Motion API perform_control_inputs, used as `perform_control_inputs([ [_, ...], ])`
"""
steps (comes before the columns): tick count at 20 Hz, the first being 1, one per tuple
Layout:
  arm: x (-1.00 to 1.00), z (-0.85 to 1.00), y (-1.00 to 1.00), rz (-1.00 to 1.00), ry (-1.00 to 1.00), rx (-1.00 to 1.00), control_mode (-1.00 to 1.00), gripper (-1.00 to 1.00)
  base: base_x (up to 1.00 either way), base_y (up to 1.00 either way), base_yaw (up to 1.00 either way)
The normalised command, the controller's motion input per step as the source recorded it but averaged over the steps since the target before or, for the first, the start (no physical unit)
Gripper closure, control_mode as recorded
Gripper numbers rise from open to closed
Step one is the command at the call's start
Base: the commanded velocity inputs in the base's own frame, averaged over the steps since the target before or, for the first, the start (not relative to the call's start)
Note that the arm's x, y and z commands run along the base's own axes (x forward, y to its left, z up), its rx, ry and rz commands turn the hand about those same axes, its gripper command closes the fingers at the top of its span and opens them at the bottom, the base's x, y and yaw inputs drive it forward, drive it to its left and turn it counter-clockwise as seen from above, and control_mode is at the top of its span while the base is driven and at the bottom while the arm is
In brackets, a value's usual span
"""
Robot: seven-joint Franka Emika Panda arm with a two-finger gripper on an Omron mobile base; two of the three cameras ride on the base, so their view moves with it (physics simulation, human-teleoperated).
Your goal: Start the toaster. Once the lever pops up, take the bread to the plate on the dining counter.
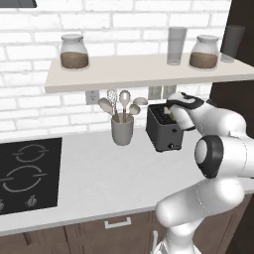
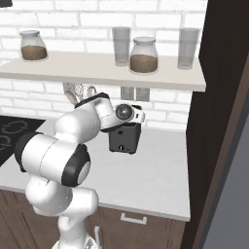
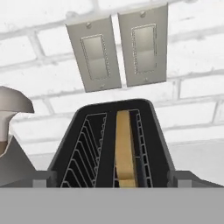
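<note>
Hand view looks forward and down at a slant onto the toaster (image 3: 111, 144), with the bread (image 3: 124, 148) standing on edge in the right-hand slot, its long axis running away from the camera toward the wall plates (image 3: 118, 46). Left base view places the gripper (image 1: 174, 115) just above the toaster's top, jaws spread wide and holding nothing. Judged from this, the lever lies below the hand, at the toaster's end.

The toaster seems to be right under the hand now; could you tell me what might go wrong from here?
The open gripper hangs over the toaster, not at its front, so it could miss the lever. The bread sits edge-up in one narrow slot; fingers may hit the slot wires. The utensil cup stands close beside the toaster and could be knocked.
</note>
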Motion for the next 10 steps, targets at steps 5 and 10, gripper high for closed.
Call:
perform_control_inputs([
  [5, 0.01, -0.13, -0.03, 0.01, -0.04, 0.0, -1.0, -1.0, 0.0, 0.0, 0.0],
  [10, 0.09, 0.0, -0.08, 0.0, -0.01, 0.0, -1.0, -1.0, 0.0, 0.0, 0.0],
])
